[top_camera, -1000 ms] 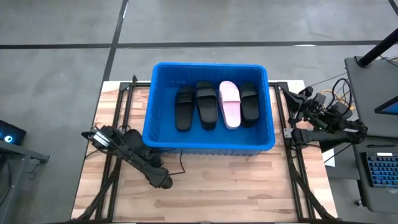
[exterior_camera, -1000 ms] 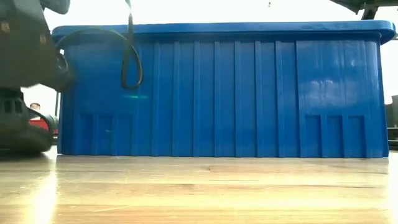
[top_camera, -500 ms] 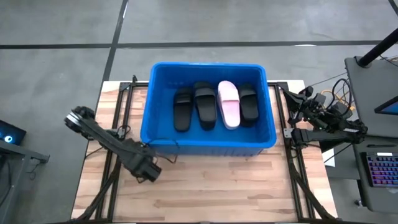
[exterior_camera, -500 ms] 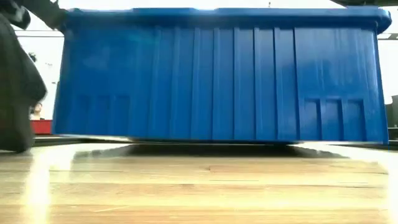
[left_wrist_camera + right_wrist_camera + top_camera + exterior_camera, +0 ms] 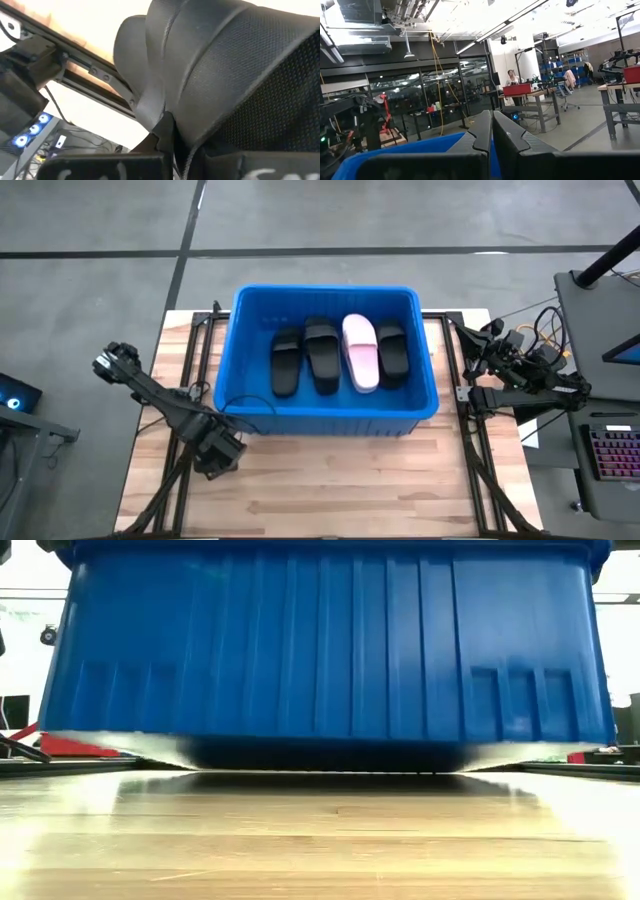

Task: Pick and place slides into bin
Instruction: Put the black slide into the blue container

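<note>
Blue plastic bin [image 5: 326,412], lifted clear of the tabletop in the low view, holds four slides [image 5: 339,356]: three black, one pink. Judged step: loading done, none left outside. Left gripper [image 5: 214,454], fingers closed on a black item, sits just beside the bin's near corner; right gripper [image 5: 491,131], closed, waits folded well apart. No legible writing.

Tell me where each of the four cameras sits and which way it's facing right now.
High: overhead, straight down on the bin with its slides; left gripper at the near-left corner, right arm folded at the table's right edge.
Low: table height, level at the bin's wall; no arm visible.
Left wrist: on the left arm, filled by the black item it holds.
Right wrist: on the right arm, past the shut right gripper into the room.
Shared: high, low and right wrist all show the bin.
</note>
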Action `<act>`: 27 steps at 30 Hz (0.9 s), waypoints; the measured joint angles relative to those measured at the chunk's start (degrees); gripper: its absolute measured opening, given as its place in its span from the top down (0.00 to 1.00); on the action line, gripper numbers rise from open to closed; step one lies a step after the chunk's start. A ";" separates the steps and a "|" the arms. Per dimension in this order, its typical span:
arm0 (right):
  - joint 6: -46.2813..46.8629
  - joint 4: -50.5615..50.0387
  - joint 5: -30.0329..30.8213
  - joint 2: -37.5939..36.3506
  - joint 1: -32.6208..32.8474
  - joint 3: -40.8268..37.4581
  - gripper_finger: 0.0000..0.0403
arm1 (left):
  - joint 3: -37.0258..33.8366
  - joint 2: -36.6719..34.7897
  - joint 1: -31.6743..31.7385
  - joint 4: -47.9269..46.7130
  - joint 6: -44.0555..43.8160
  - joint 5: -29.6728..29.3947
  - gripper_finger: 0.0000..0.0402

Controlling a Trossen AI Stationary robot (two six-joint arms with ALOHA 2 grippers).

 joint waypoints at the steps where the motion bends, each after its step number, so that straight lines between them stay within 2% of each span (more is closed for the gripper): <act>1: 0.00 -0.02 0.00 0.00 0.00 0.00 0.98 | 0.02 0.73 -0.01 0.36 0.28 0.19 1.00; 9: 0.00 -0.25 0.02 0.00 0.02 0.00 0.98 | -0.17 7.38 -0.02 0.43 3.24 2.87 1.00; 12: 0.00 -1.32 0.01 0.00 0.02 0.00 0.98 | -0.45 11.03 0.07 0.15 3.00 6.17 1.00; 16: -0.01 -3.34 0.00 0.02 0.02 0.00 0.98 | 0.16 15.58 -0.04 2.06 8.14 11.39 1.00; 19: 0.20 -4.32 0.01 0.02 0.02 0.00 0.98 | 2.42 18.66 -0.53 2.96 12.32 12.48 1.00; 23: 0.44 -4.72 0.02 0.02 0.00 0.00 0.98 | 5.34 19.94 -0.62 3.14 17.01 15.13 1.00; 27: 0.44 -5.18 0.02 0.02 0.02 0.00 0.98 | 7.61 19.35 -0.68 3.11 17.60 17.95 1.00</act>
